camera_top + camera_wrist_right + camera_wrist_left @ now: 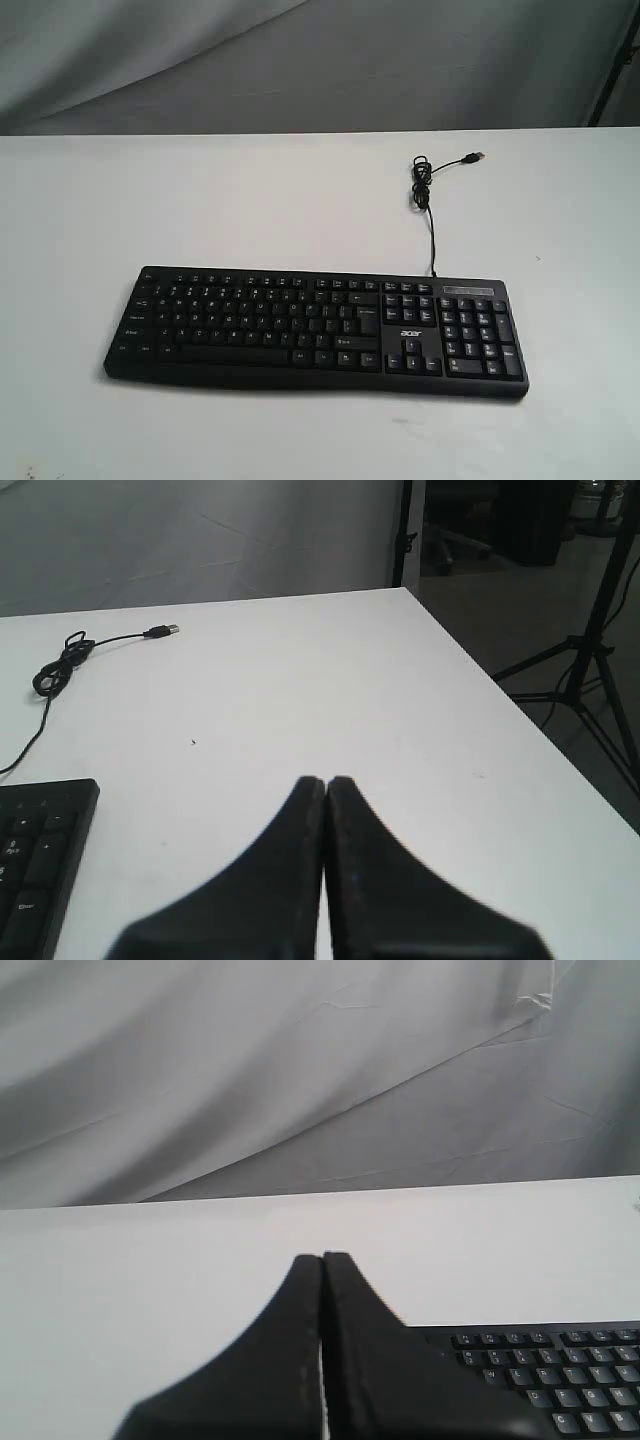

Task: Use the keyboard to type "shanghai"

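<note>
The black keyboard lies flat on the white table, number pad to the right. Its thin cable runs back to a small coil and a loose USB plug. Neither arm shows in the exterior view. In the left wrist view my left gripper is shut and empty, with the keyboard's left end beside it. In the right wrist view my right gripper is shut and empty, the keyboard's number-pad corner off to its side and the cable coil beyond.
A grey cloth backdrop hangs behind the table. The table's right edge drops off to a floor with a tripod stand.
</note>
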